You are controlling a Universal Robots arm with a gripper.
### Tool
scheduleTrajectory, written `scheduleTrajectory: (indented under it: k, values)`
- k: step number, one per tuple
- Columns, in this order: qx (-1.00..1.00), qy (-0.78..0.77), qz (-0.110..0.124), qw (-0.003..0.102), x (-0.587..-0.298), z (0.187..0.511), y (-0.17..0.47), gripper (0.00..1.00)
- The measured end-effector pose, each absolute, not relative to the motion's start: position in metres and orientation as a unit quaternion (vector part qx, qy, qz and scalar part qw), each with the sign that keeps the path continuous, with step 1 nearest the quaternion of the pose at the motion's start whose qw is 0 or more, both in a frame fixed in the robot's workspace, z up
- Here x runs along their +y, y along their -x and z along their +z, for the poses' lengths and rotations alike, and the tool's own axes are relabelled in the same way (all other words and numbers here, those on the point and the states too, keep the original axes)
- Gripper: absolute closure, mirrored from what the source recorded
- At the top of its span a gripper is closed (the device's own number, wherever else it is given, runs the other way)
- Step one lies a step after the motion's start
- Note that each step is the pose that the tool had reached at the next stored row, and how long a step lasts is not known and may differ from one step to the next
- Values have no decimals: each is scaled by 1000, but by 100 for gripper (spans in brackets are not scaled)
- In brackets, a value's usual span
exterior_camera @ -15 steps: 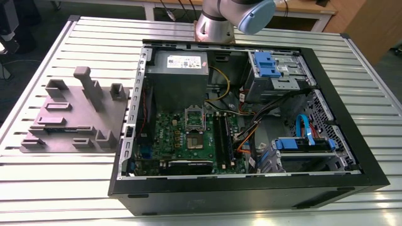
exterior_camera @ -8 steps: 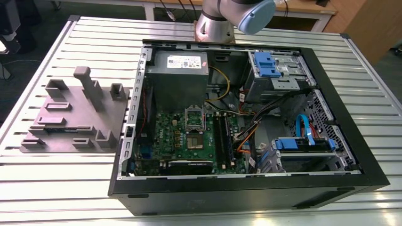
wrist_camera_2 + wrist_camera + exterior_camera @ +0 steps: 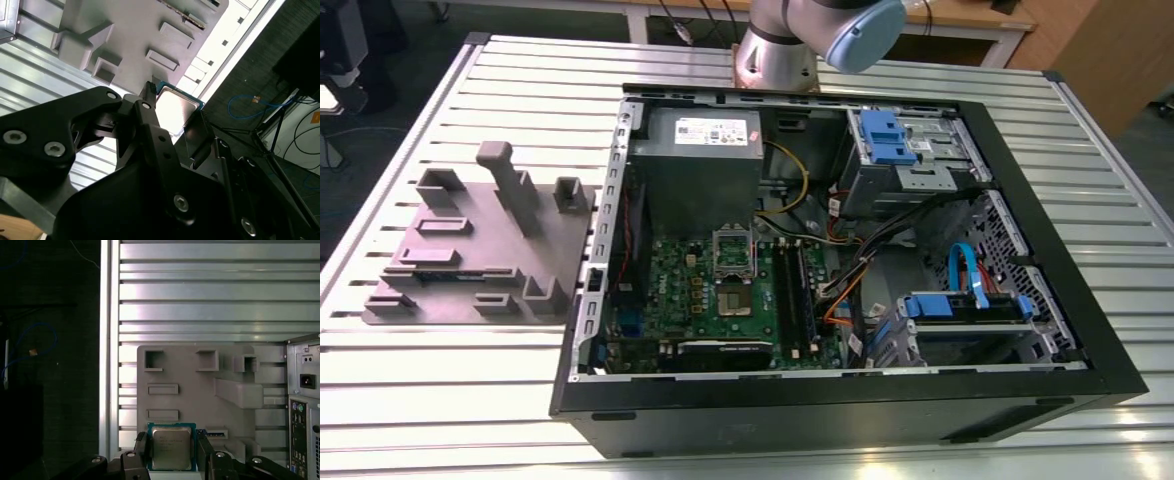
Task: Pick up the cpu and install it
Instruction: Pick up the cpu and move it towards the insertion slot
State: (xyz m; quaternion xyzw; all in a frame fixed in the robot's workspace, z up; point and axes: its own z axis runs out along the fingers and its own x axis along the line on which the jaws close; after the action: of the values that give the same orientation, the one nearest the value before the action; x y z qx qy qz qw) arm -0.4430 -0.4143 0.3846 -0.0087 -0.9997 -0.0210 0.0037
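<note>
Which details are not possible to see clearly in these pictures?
1. Exterior view: the socket is too small to show its contacts.
2. First wrist view: the cpu hides the part of the grey fixture behind it.
3. Second wrist view: the gripper, shut on the cpu, covers part of its edges.

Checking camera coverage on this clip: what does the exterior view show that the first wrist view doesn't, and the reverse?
From the exterior view: the arm, plus the computer case's inside, with motherboard, socket and power supply box.
From the first wrist view: the cpu clamped in the gripper, and the case's rear panel.
In both: the computer case, the grey holder block and the slatted table.
</note>
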Motion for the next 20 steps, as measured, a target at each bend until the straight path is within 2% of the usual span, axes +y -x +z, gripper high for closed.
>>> scheduleTrajectory:
  k: [9, 20]
  values:
    - [-1000, 9, -21, 4, -414, 388, 443, 53]
    - [-1000, 9, -21, 4, -414, 406, 443, 53]
